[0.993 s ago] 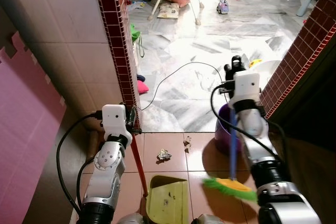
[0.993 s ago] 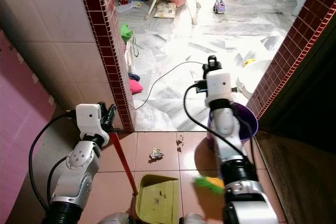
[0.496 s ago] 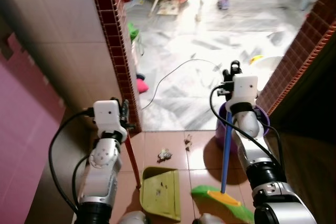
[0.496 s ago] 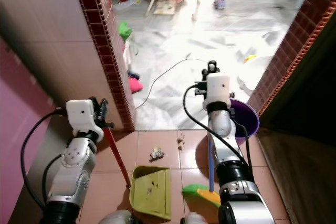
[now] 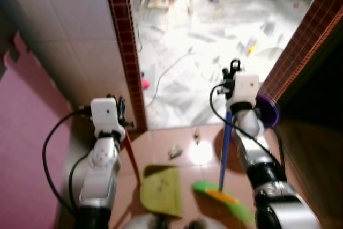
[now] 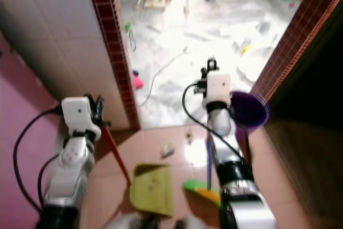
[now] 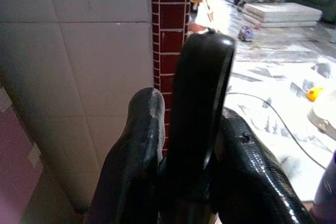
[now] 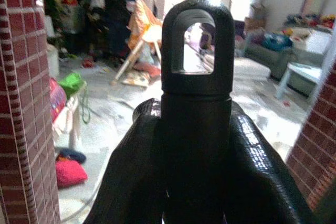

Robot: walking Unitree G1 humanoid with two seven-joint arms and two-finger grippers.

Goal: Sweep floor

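Holding specks, green dustpan (image 5: 161, 190): left hand (image 7: 184, 145) clamped; right hand (image 8: 195, 145) clamps broom (image 5: 222, 156)

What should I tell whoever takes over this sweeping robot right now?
Left hand is shut on the red-handled yellow-green dustpan, which sits on the terracotta floor tiles.
Right hand is shut on the blue-handled broom with green bristles, its head just right of the pan.
Done: nothing clearly swept in yet.
Left: the crumpled scrap and small bit of debris lie on the tiles beyond the pan.
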